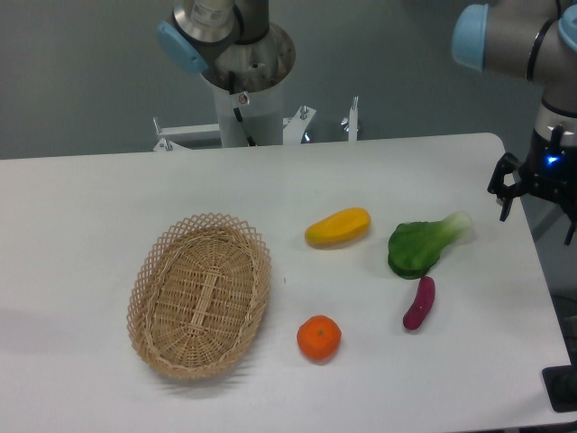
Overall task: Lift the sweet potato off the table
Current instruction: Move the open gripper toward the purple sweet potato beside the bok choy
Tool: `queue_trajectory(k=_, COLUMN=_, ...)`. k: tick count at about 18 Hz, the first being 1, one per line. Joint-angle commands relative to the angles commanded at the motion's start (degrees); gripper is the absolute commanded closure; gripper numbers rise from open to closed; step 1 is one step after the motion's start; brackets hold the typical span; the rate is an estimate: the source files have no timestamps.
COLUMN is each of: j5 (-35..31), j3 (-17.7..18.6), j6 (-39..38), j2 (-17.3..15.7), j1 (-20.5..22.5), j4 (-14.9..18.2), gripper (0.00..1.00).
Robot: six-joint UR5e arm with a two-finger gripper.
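Note:
The sweet potato [418, 302] is a small slender magenta-purple tuber lying on the white table [90, 207], right of centre, just below a green leafy vegetable. My gripper [535, 213] hangs at the table's right edge, above and to the right of the sweet potato and well apart from it. Its dark fingers [502, 197] stand apart and hold nothing.
A green bok choy [419, 245] lies right above the sweet potato. A yellow-orange mango-like fruit [338, 227] lies left of it, and a round orange [319, 338] sits near the front. A woven oval basket [200, 293] stands at the left. The arm's base [243, 81] is at the back.

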State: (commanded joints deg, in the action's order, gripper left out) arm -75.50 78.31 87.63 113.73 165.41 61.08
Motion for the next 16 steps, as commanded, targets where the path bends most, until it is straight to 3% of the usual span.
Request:
queue_trajectory(k=12, j5=-0.2, j3=1.8, j6=-0.8, j2=-0.3, j1=-0.4, j4=0.4, gripper=0.00)
queue_trajectory(k=16, j5=-0.2, j3=3.4, j6=-5.5, j2=-0.3, j1=-1.7, j4=0.0, gripper=0.00)
